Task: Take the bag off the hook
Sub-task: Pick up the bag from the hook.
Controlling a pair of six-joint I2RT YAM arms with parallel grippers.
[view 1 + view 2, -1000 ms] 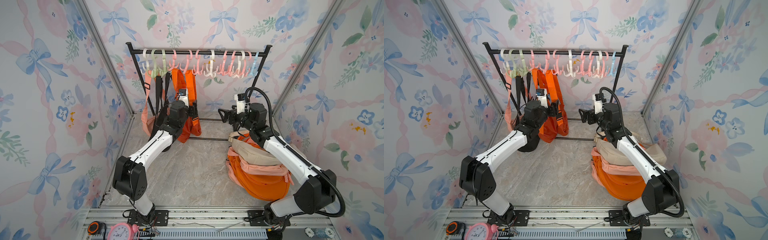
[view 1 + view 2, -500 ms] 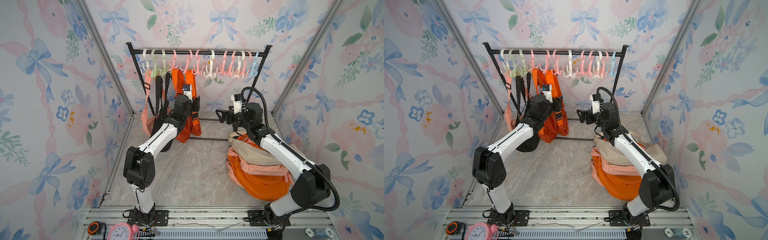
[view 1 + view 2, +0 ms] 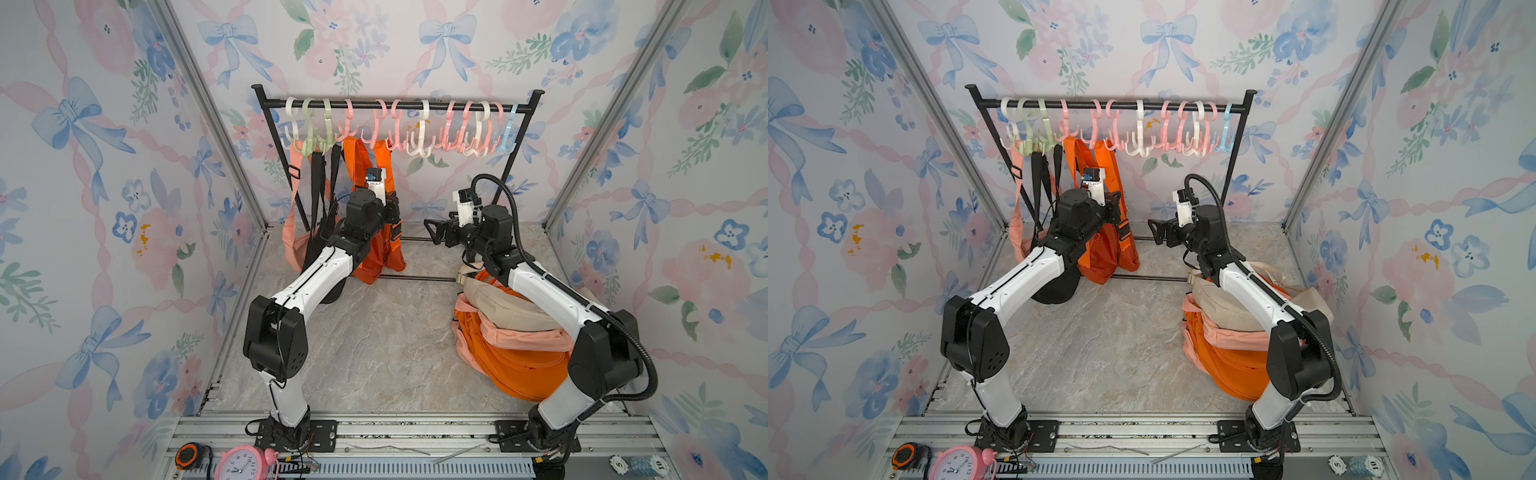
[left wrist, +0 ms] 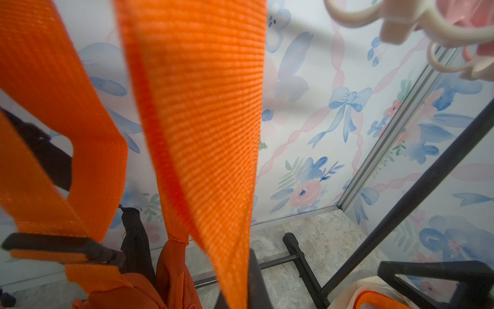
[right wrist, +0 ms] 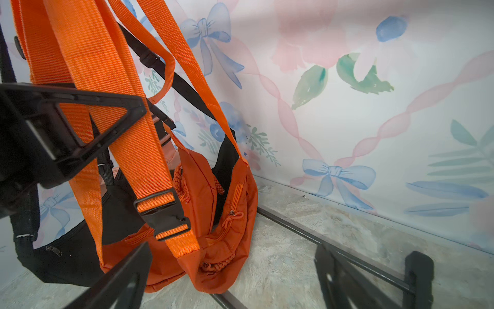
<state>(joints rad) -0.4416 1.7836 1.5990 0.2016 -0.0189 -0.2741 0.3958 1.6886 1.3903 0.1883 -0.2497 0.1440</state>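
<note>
Our right hand (image 3: 435, 235) gapes wide and empty just beside the orange bag (image 3: 374, 266). Our left hand (image 4: 238, 289), the nearer arm, is pinched shut on the orange strap (image 4: 200, 133). That strap runs upright from the bag, sagging onto the table (image 3: 374, 353), to a pink hook (image 3: 376, 133) on the rail (image 3: 415, 106) behind. We judge the lift must go upward.

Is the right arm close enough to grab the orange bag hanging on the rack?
Probably yes. The right tool is open and points toward the orange bag, and nothing visible stands between them, so a short reach should get it there.
</note>
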